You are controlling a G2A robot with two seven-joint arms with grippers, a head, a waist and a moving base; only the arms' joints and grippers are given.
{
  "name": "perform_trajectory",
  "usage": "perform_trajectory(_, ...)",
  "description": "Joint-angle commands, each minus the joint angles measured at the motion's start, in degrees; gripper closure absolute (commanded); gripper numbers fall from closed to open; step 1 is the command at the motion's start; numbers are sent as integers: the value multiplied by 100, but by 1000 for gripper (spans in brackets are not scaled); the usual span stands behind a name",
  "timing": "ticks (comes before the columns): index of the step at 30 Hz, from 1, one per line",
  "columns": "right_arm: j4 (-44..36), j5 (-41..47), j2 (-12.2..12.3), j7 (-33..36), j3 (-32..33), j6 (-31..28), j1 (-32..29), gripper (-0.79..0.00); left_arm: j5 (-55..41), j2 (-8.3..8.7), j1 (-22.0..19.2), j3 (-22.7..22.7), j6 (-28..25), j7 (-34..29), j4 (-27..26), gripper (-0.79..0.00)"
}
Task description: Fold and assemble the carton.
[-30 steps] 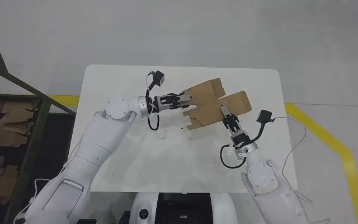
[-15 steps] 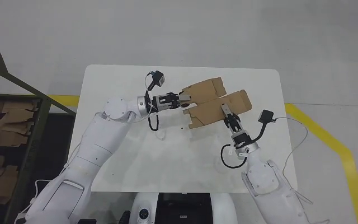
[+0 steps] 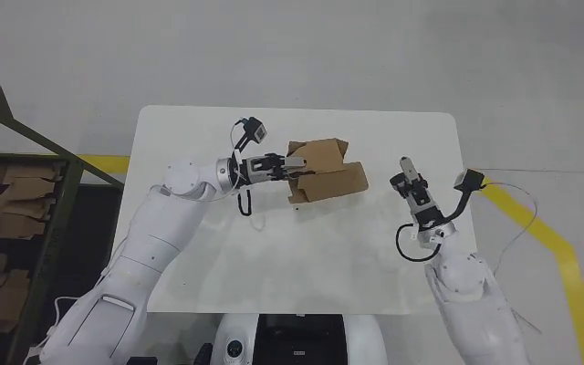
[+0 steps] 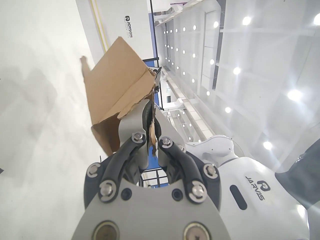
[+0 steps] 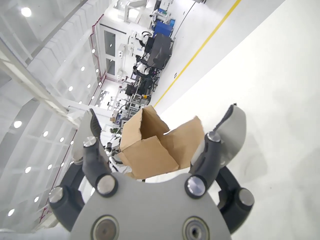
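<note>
Table: white, round-cornered top (image 3: 182, 265) standing on a pale grey floor, with both arms over it.
Floor line: a yellow stripe (image 3: 525, 219) runs on the floor off the table, out past the right arm's outer side.
Rack: a dark frame (image 3: 27, 196) holding flat brown cardboard sheets stands off the table, outside the left arm.
Carton: brown corrugated carton (image 3: 324, 169), partly folded into an open-ended box shape with loose flaps. It lies straight ahead of the left gripper's fingertips and stretches away from them toward the right arm's side.
Left gripper: the left gripper (image 3: 297, 164) is clenched on the carton's nearest edge. In the left wrist view its fingers (image 4: 131, 123) pinch a ragged cardboard edge between them, one on each face, and the carton's panels rise just beyond the fingertips.
Contact with table: the carton is over the tabletop. Whether its underside touches the surface cannot be told.
Right gripper: the right gripper (image 3: 404, 167) is released and holds nothing, its jaws spread wide. It is well apart from the carton, with bare table between them.
From the right wrist: the carton's open end and two flaps face this gripper, ahead of its spread fingers (image 5: 232, 126) and touching neither.
</note>
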Motion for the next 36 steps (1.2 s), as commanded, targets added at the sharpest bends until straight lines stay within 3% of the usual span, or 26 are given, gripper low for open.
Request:
perform_trajectory(1,138,324,43,718,157,-312,96,-785,-10,1,-15,21,51,-147,43,0)
perform_trajectory(10,1022,1979,220,3925,320,-765,787,-785,22,-7,-25,147,5,-610,46,0)
perform_trajectory(18,1967,3079,247,5720,24,-858,1510,-785,-31,-25,-36,264,-24,-883,41,0)
perform_trajectory(25,2149,3460,238,6192,-305,-723,1795,-770,-55,-60,-72,402,-19,-992,55,0)
perform_trajectory(28,2142,3421,254,6221,-400,-694,1862,-733,-28,-78,-96,473,3,-986,79,0)
perform_trajectory(32,2219,3385,282,6236,-496,-679,1964,-619,-45,-100,-109,536,-11,-979,94,0)
perform_trajectory(36,2237,3421,305,6260,-571,-654,2017,-616,-50,-111,-112,568,-20,-970,120,0)
